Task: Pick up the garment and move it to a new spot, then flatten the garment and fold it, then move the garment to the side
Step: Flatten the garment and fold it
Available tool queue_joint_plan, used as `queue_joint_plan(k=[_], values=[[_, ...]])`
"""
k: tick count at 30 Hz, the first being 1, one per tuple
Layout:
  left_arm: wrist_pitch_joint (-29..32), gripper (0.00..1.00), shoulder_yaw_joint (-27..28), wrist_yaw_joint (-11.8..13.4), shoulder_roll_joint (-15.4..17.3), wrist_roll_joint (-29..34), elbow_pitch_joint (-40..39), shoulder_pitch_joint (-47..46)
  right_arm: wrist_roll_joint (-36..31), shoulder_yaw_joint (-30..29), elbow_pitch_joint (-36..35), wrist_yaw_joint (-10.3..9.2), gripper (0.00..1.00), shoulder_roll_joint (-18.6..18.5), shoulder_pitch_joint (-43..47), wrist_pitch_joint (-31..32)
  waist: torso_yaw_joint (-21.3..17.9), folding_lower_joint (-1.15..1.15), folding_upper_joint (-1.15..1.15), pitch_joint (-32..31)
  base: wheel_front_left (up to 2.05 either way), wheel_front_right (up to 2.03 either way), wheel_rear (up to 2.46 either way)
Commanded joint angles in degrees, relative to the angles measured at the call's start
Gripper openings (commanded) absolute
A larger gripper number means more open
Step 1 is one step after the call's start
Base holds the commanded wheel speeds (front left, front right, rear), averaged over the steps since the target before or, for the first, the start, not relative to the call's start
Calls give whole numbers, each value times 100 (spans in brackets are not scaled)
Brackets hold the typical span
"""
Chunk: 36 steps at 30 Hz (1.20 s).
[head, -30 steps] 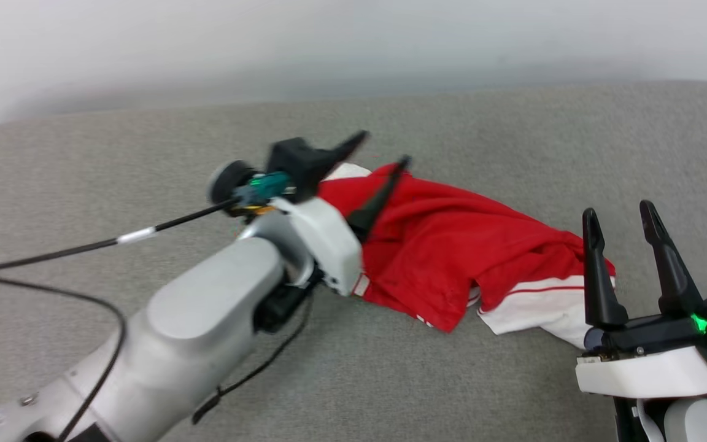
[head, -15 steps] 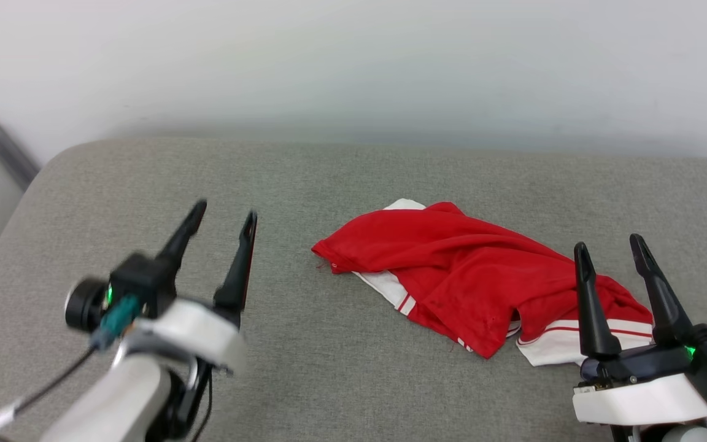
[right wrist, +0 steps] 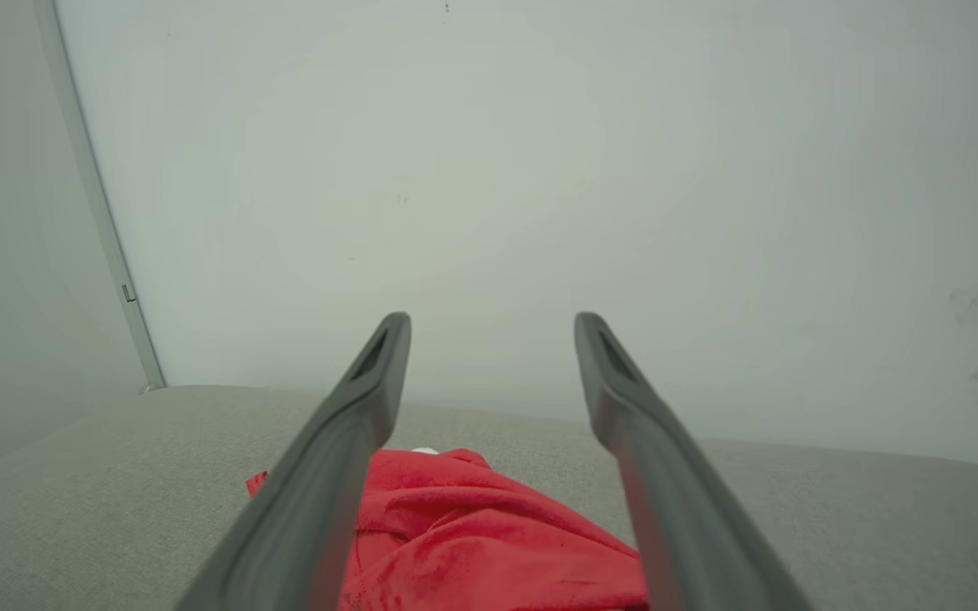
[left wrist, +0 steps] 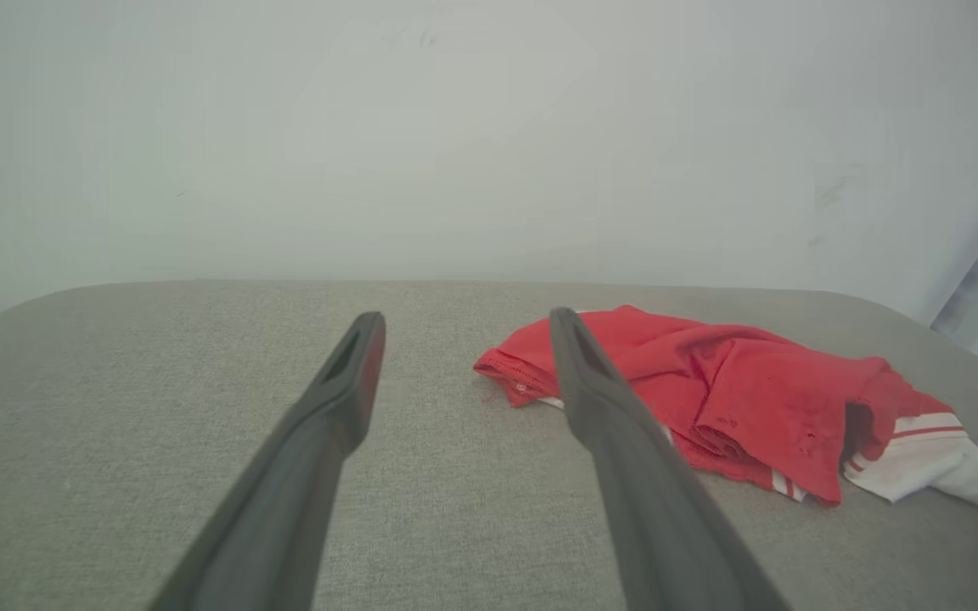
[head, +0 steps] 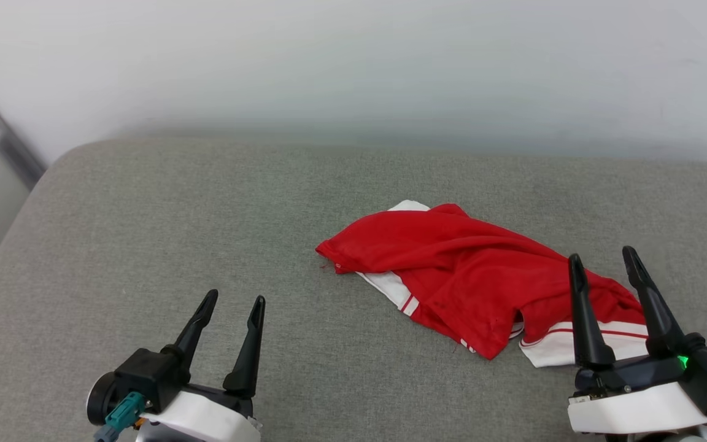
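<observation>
Withdrew left gripper (head: pixel 235 298) from crumpled red T-shirt (head: pixel 464 270) toward near-left corner of grey cushion (head: pixel 145 233), fingers spread, empty; kept right gripper (head: pixel 600 255) spread above white sleeve (head: pixel 559 350).

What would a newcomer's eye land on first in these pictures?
The crumpled red T-shirt, lying right of centre on the grey upholstered surface, one white sleeve poking out at its near right end. Next come the two open claws low in the head view: the left claw apart from the shirt, the right claw by its sleeve end.
</observation>
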Motion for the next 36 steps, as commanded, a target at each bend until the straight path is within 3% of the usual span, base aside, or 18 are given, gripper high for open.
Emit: queue_joint_plan(k=[1,6,9,17,22,27,31,36], values=[[-14,100,44,-72,-17,58,39,-48,-36,23,-24,-2,100,5,-41,-12,-45,0,0,64,0,0,0],[59,100,39,-298,76,87,172,-274,-50,22,-71,-2,100,5,-106,-12,-151,0,0,225,0,0,0],[450,100,4,-526,217,-27,195,-684,-68,12,-120,-2,100,5,-194,-12,-234,0,0,447,0,0,0],[2680,100,-197,-1049,690,-545,89,-2336,-105,-23,-201,-2,100,5,-423,-12,-473,0,0,1110,0,0,0],[4417,100,-380,-1166,1017,-1107,218,-3285,-67,-16,-248,-2,100,5,-604,-12,-668,0,0,1468,0,0,0],[5657,100,-545,-1228,1221,-1616,516,-3882,5,-7,-268,-2,100,6,-743,-12,-866,0,0,1777,0,0,0],[6164,100,-682,-1249,1328,-1779,745,-4131,54,5,-276,-2,100,5,-830,-12,-983,0,0,1976,0,0,0],[6350,100,-812,-1265,1314,-1844,1010,-4276,98,22,-274,-2,100,5,-932,-12,-1078,0,0,2154,0,0,0]])
